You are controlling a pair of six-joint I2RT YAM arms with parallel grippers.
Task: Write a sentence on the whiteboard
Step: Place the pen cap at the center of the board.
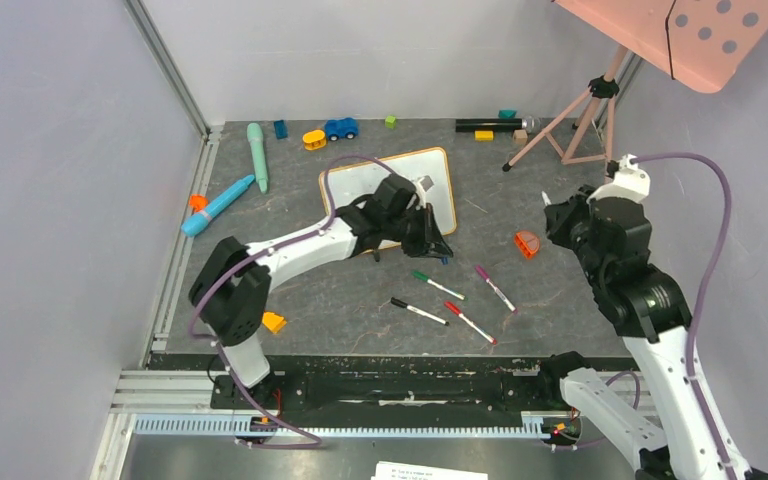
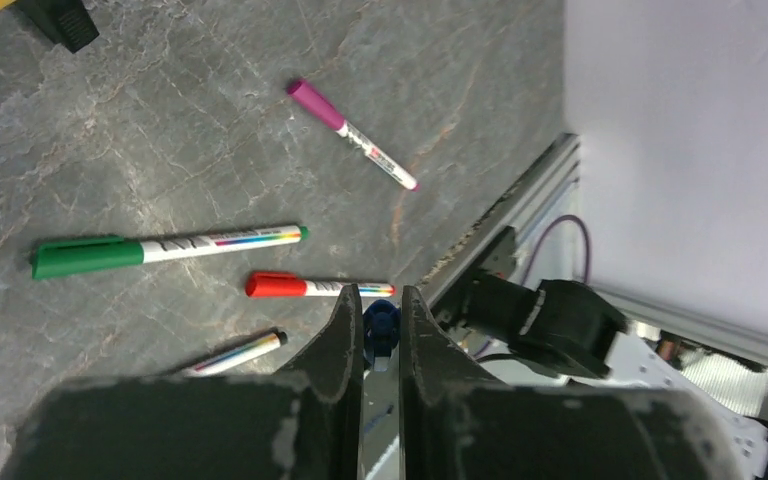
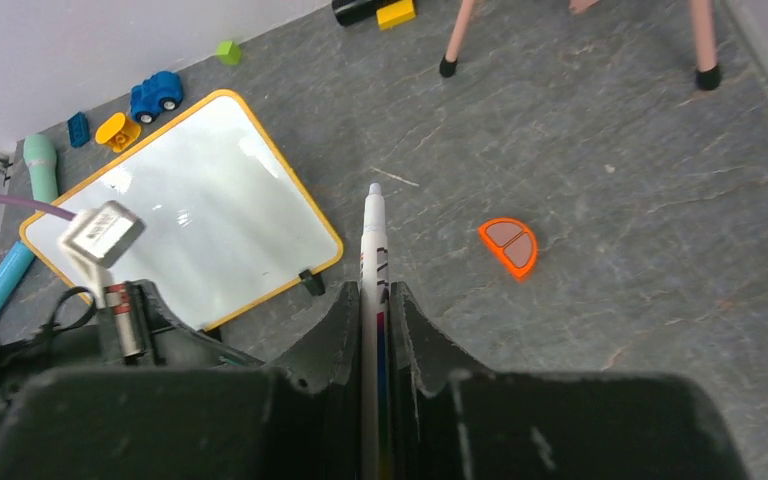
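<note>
The whiteboard (image 1: 441, 184) lies flat at the middle back, orange-tan framed; in the right wrist view (image 3: 190, 200) its white face shows no writing, so no sentence is visible. My left gripper (image 1: 438, 246) hovers at the board's near right corner, shut on a blue marker cap (image 2: 381, 326) between its fingers (image 2: 381, 310). My right gripper (image 1: 552, 215) is raised to the right of the board, shut on an uncapped white marker (image 3: 374, 240) whose tip points out past the jaws (image 3: 374, 300).
Green (image 1: 436, 284), black (image 1: 418, 311), red (image 1: 470, 322) and purple (image 1: 495, 288) markers lie in front of the board. An orange half-disc (image 1: 527, 243) lies to the right. A tripod (image 1: 580, 120) with a pink dotted panel (image 1: 700, 30) stands back right. Toys line the back and left.
</note>
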